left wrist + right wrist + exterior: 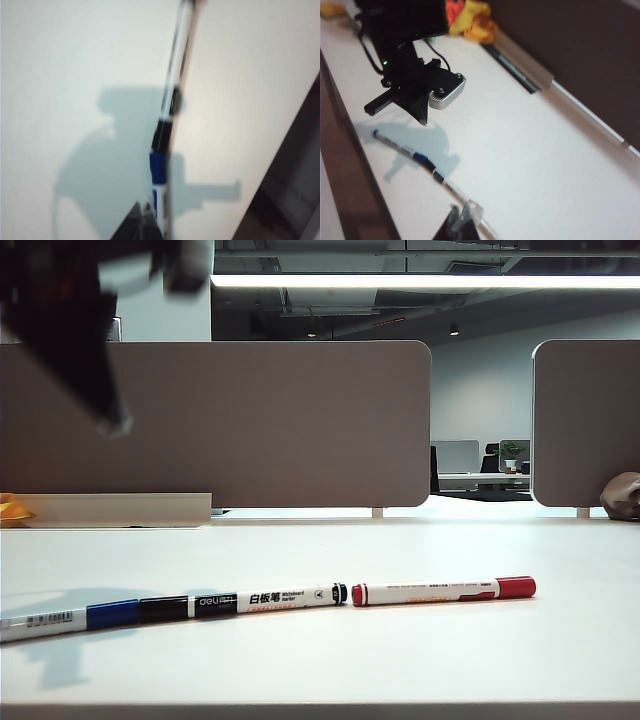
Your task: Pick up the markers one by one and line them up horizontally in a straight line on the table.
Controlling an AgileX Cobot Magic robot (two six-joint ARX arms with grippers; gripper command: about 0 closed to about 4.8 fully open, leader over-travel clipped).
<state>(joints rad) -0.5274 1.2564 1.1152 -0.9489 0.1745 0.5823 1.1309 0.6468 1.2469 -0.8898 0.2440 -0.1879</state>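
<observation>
Three markers lie end to end in a row on the white table (420,660). The blue-capped marker (70,617) is at the left, the black one (250,598) in the middle and the red one (440,590) at the right. My left gripper (115,425) hangs high above the row's left end, shut and empty. Its wrist view shows its tips (142,219) beside the blue-capped marker's white barrel. My right gripper (462,216) is shut and holds nothing, with the black marker (447,186) on the table beneath it. It is out of the exterior view.
Grey-brown partition panels (250,420) (585,420) stand along the back. A beige rail (120,510) and a yellow-orange object (12,508) sit at the back left, a brown lump (622,495) at the back right. The table's front edge (320,705) runs close to the markers.
</observation>
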